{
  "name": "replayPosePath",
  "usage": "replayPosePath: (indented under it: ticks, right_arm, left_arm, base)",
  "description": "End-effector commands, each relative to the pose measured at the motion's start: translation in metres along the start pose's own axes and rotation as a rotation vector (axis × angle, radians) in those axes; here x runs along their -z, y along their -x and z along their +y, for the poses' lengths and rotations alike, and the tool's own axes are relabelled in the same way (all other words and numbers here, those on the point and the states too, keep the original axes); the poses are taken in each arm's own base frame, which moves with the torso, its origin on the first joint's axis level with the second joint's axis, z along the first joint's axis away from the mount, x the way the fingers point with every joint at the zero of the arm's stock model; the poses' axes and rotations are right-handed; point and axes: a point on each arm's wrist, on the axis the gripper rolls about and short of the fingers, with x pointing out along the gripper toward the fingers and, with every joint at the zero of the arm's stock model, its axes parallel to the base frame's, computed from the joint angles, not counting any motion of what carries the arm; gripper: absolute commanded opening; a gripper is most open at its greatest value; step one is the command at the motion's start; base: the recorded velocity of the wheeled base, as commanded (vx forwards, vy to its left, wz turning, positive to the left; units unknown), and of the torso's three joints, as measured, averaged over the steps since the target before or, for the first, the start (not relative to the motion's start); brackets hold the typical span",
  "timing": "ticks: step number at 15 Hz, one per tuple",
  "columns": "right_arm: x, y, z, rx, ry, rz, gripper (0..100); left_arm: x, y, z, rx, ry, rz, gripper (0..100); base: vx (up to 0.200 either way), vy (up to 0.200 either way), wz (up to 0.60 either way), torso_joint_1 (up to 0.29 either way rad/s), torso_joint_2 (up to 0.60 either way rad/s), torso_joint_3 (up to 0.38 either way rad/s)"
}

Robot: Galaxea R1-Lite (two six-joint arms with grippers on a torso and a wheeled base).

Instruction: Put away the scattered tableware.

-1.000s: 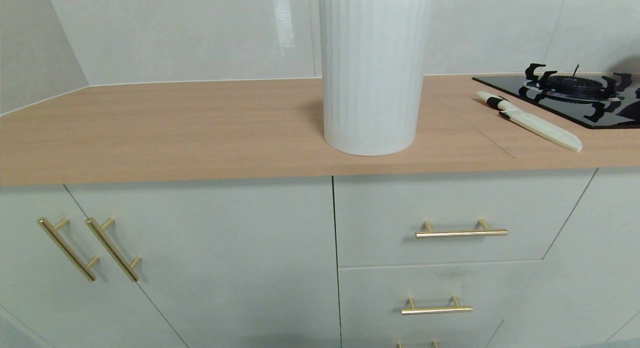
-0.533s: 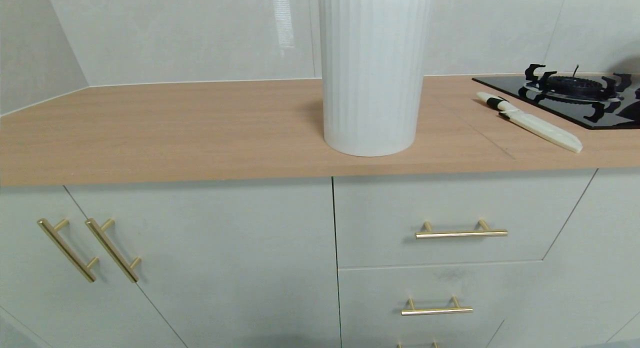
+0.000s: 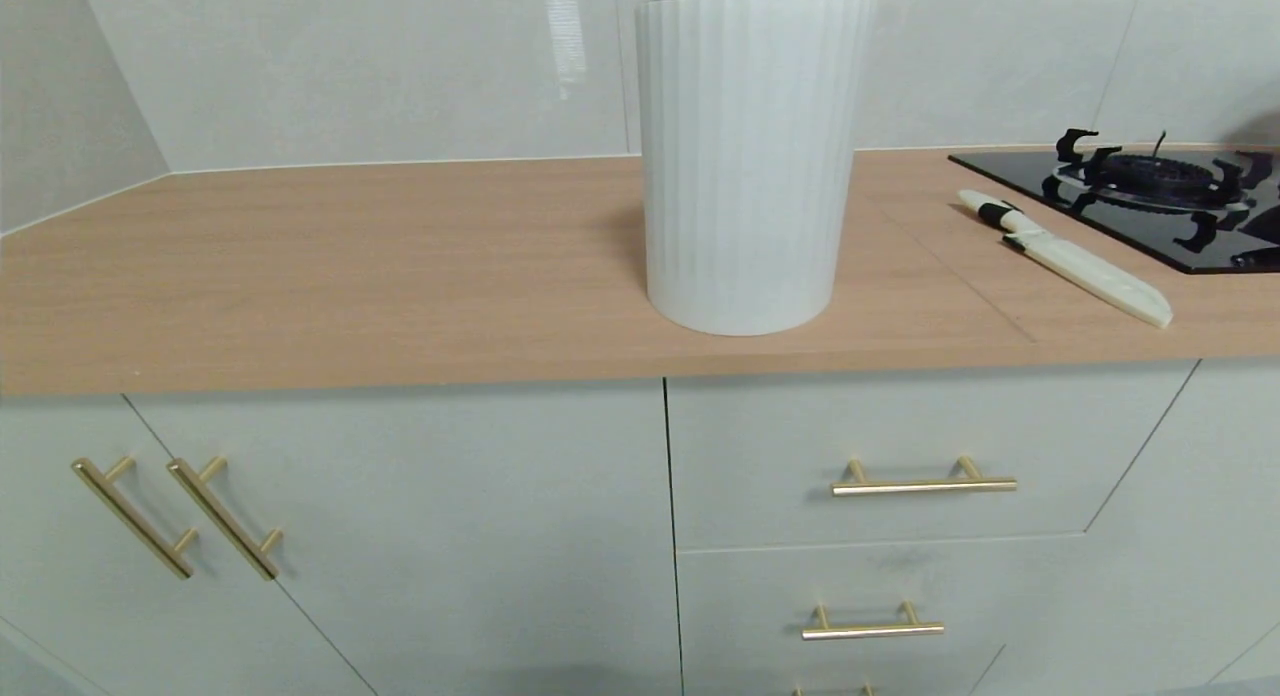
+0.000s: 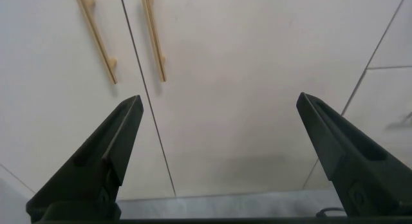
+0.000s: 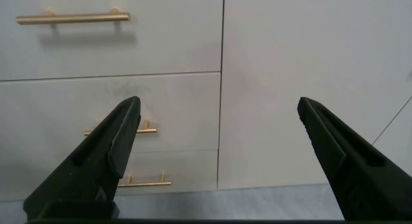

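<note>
The knife [image 3: 1065, 259] lies on the countertop [image 3: 300, 266] at the right, just beside the hob [image 3: 1150, 191], with its black-banded end far-left and its tip near-right. I judge my right gripper [image 5: 217, 103] the nearer one: it is spread wide, low before the drawer fronts [image 5: 116, 56], while the left gripper [image 4: 219, 97], also spread, faces the cupboard doors [image 4: 212, 69]. I cannot see inside the ribbed white container [image 3: 745, 166].

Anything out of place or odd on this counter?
Yes: a white knife lies loose and diagonal on the wooden countertop beside the gas hob, not stored. The ribbed white container stands upright; nothing spilled.
</note>
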Motion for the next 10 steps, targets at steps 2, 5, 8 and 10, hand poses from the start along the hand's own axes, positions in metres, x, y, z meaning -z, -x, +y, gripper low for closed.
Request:
replayPosePath:
  ticks: [2,5,8,10]
  right_arm:
    - [-0.0001,-0.0001,0.0000,0.001,0.000,0.001,100]
    - [-0.0001,-0.0001,0.0000,-0.001,0.000,0.001,100]
    - [-0.0001,-0.0001,0.0000,-0.001,0.000,0.001,100]
    - [-0.0001,-0.0001,0.0000,-0.001,0.001,0.001,100]
  left_arm:
    - [-0.0004,0.0001,0.0000,0.001,0.000,-0.003,100]
    - [-0.0004,0.0001,0.0000,0.001,0.000,-0.003,100]
    - [-0.0004,0.0001,0.0000,0.001,0.000,-0.003,100]
    - [-0.0004,0.0001,0.0000,0.001,0.000,-0.003,100]
  base:
    - [0.000,0.000,0.00,0.056,-0.53,-0.349]
    - [0.000,0.000,0.00,0.113,-0.49,-0.339]
    - [0.000,0.000,0.00,0.137,-0.47,-0.326]
    - [0.000,0.000,0.00,0.158,-0.48,-0.317]
